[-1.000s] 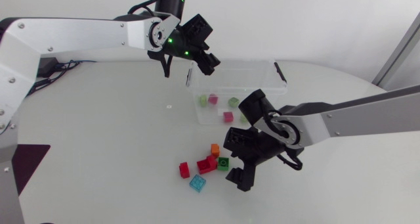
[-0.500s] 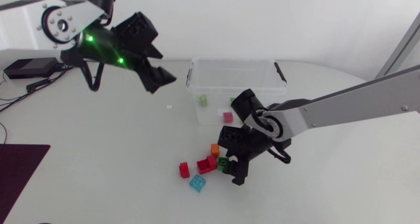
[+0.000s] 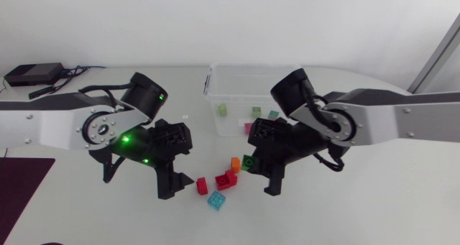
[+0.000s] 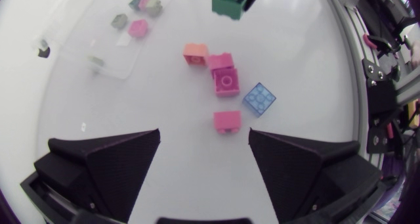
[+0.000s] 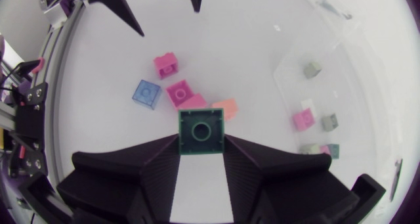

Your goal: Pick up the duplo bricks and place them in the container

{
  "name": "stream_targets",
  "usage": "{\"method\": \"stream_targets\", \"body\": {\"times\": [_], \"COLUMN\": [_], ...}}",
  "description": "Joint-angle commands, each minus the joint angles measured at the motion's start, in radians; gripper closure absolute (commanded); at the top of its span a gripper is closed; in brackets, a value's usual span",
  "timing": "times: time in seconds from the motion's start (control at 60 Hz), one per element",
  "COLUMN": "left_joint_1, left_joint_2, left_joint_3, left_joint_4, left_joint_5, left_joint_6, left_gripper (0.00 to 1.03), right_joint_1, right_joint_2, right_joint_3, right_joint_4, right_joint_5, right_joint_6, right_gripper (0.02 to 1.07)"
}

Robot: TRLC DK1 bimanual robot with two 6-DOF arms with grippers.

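The right gripper fingers clamp a green studded plastic duplo brick above the white desk | clear plastic container, some bricks inside, sits near, ahead and to one side | left gripper fingers spread wide, small red square brick straight ahead, on the desk, untouched

No lettering, number, label or sign can be read anywhere: not on the duplo bricks, the container or the table.
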Motion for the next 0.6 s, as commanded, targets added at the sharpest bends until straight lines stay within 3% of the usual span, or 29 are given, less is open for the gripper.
{"method": "stream_targets", "body": {"times": [0.0, 0.467, 0.583], "left_joint_1": [-0.014, -0.082, -0.082], "left_joint_2": [0.067, 0.198, 0.237], "left_joint_3": [-0.039, -0.013, 0.019], "left_joint_4": [0.015, 0.064, 0.064], "left_joint_5": [-0.014, -0.028, -0.028], "left_joint_6": [-0.028, -0.109, -0.126], "left_gripper": [0.11, 0.12, 0.21], "right_joint_1": [-0.016, -0.116, -0.130], "right_joint_2": [-0.069, -0.195, -0.194], "right_joint_3": [-0.013, 0.124, 0.136], "right_joint_4": [-0.035, -0.101, -0.093], "right_joint_5": [0.001, -0.002, -0.002], "right_joint_6": [0.018, 0.049, 0.053], "right_gripper": [0.83, 0.83, 0.83]}}
